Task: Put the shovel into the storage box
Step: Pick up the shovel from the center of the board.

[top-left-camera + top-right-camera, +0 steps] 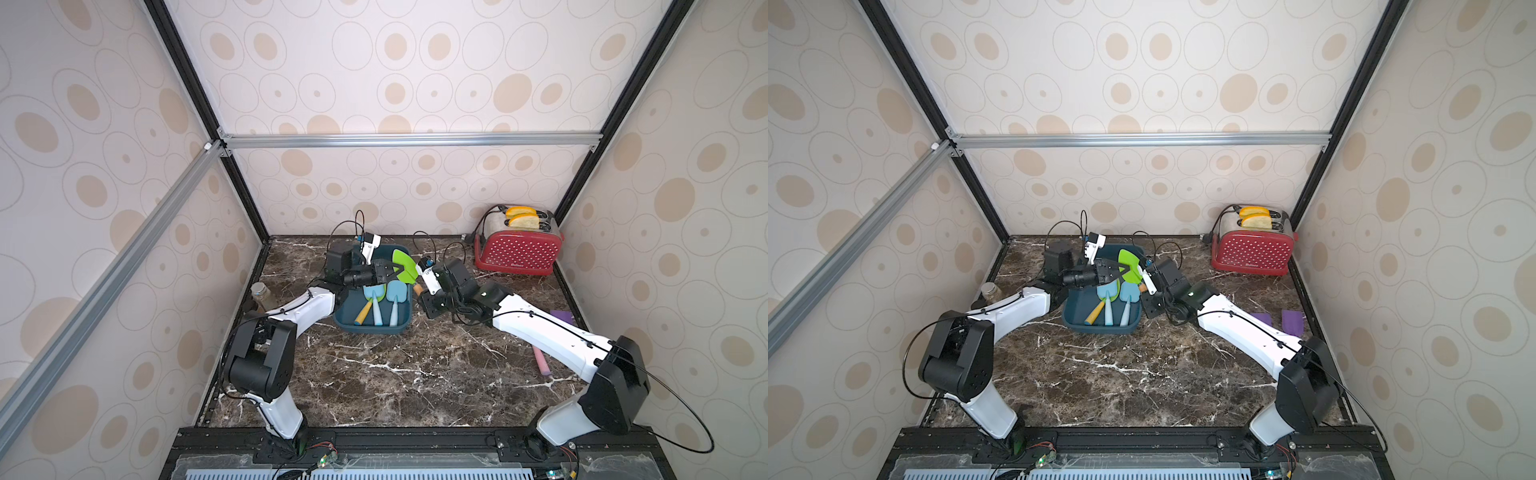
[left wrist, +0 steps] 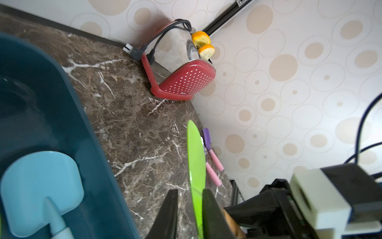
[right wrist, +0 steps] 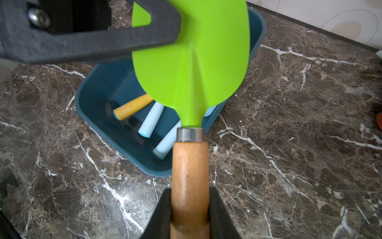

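Arms rise from the near rail and fold inward over the marble tabletop (image 1: 395, 374), wrists meeting at the storage box (image 1: 370, 330). Right gripper (image 3: 190, 198) is clamped on the wooden handle of the green shovel (image 3: 192, 62) and holds it in the air, blade over the box's far right corner, handle reaching out past the right wall. Left gripper (image 1: 395, 271) lies level across the box, fingers either side of the blade; whether they pinch it cannot be told. Two light-blue shovels (image 1: 394, 293) and a yellow handle (image 1: 363, 312) lie inside. Beyond, white lettering on the red polka-dot toaster (image 1: 517, 251) is too small to read.
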You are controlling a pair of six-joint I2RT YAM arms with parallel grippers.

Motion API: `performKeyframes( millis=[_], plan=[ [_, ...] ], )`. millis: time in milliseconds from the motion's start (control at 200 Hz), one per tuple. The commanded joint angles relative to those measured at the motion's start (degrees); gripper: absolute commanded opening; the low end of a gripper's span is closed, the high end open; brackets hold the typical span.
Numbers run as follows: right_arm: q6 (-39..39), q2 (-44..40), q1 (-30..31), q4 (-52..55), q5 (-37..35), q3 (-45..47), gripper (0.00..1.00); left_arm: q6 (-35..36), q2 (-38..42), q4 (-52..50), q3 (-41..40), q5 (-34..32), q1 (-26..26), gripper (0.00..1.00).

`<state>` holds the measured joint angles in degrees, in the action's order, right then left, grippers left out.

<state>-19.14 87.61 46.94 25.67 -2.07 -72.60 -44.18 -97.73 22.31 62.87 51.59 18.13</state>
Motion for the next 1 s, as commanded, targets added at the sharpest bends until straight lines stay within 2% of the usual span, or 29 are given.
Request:
performKeyframes(
  millis=[0, 90, 215, 320, 441, 561, 661, 816, 921, 997],
  plan=[
    [1.08, 0.54, 0.87, -1.29, -0.03, -2.22, 0.0, -0.5, -0.73, 1.99, 0.24, -0.26, 0.33, 0.13],
    [1.24, 0.8, 1.25, -1.41, 0.14, -2.37, 0.0, -0.56, -0.62, 2.04, 0.26, -0.27, 0.32, 0.0],
    [2.07, 0.89, 1.53, -1.44, -0.92, -2.56, 0.35, -0.6, -0.7, 2.17, 0.32, -0.44, 0.33, 0.0],
    [3.09, 0.45, 2.04, -0.56, -2.79, -2.88, 0.49, 0.13, -0.73, 1.32, 0.87, -0.94, 0.33, 0.0],
    [5.03, -3.32, 2.98, -0.04, -8.37, -1.2, 0.65, 3.05, -0.8, -3.18, 3.38, -0.97, 0.16, 0.0],
    [5.95, -10.88, 3.05, -0.29, -13.24, 3.07, 0.68, 6.23, -0.88, -7.7, 6.83, 0.24, -2.07, 0.0],
    [5.78, -17.8, 3.06, 0.31, -19.3, 7.5, 0.72, 10.84, -2.02, -15.08, 12.21, 4.73, -6.42, 0.0],
    [3.78, -24.97, 2.19, 5.57, -27.52, 13.76, 0.76, 28.46, -8.08, -39.16, 25.13, 6.24, -11.98, 0.0],
    [0.43, -29.38, -0.29, 7.56, -28.07, 18.82, 0.78, 39.54, -14.31, -53.56, 32.78, 5.28, -12.51, 0.0],
    [-1.82, -32.07, -2.57, 8.92, -27.68, 21.67, 0.79, 42.68, -17.66, -57.36, 35.03, 4.41, -12.51, 0.0]
  ],
)
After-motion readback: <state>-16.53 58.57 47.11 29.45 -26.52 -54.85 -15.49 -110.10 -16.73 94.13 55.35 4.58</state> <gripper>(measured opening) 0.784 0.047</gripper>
